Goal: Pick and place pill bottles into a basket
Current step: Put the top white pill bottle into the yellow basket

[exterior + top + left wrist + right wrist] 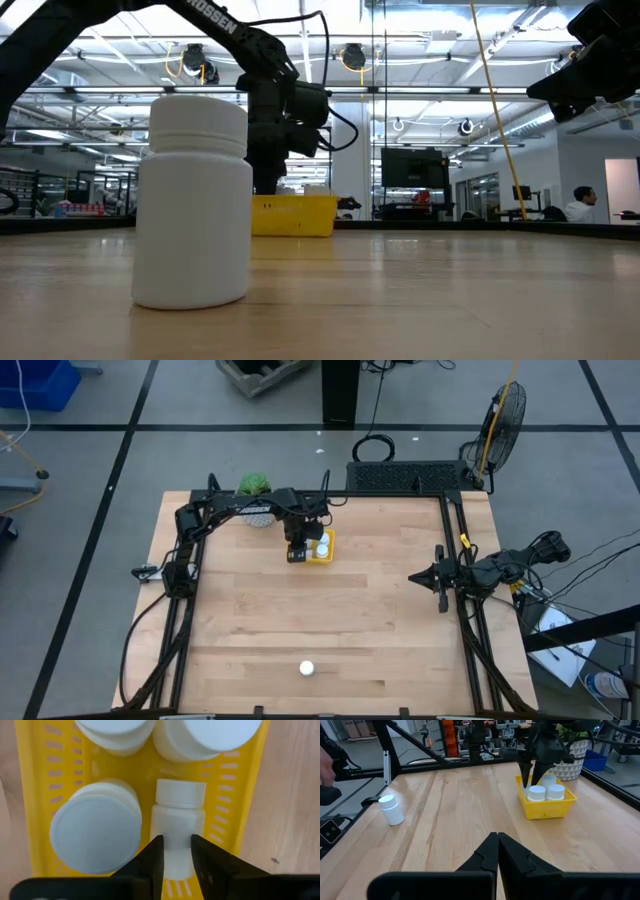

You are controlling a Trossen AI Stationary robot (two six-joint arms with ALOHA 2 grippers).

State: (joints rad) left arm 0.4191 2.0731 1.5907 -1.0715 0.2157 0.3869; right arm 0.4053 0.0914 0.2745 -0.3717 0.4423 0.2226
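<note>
A: Which step are we on?

B: Drop-off, by my reading; left pincer (176, 851) hangs over the yellow basket (327, 548) at the far side of the worktop (330, 620), next to the plant pot (256, 510); a pill bottle lying on its side (177, 827) sits in the basket w/ its body between the two fingers.

A: Gripping it or not?

B: Can't tell for sure; fingers stand a little apart on either side of the bottle body, v. close to it, but whether they press it isn't clear; looks like a release in progress, that's a judgement only.

A: Other bottles?

B: Three upright bottles in the basket, caps up: one beside the lying bottle (95, 832), two at the far end (112, 730) and (205, 737); last loose bottle (307, 668) stands upright at the near edge of the worktop, well apart from both arms.

A: Right arm?

B: Parked at the right side of the worktop; right pincer (497, 851) closed, holding nothing.

A: Next move?

B: I'd say: left pincer lifts straight up clear of the basket walls w/o dragging the lying bottle, then goes for the loose bottle; approach from above, fingers astride the cap; basket is nearly full, so the last placement needs care.
</note>
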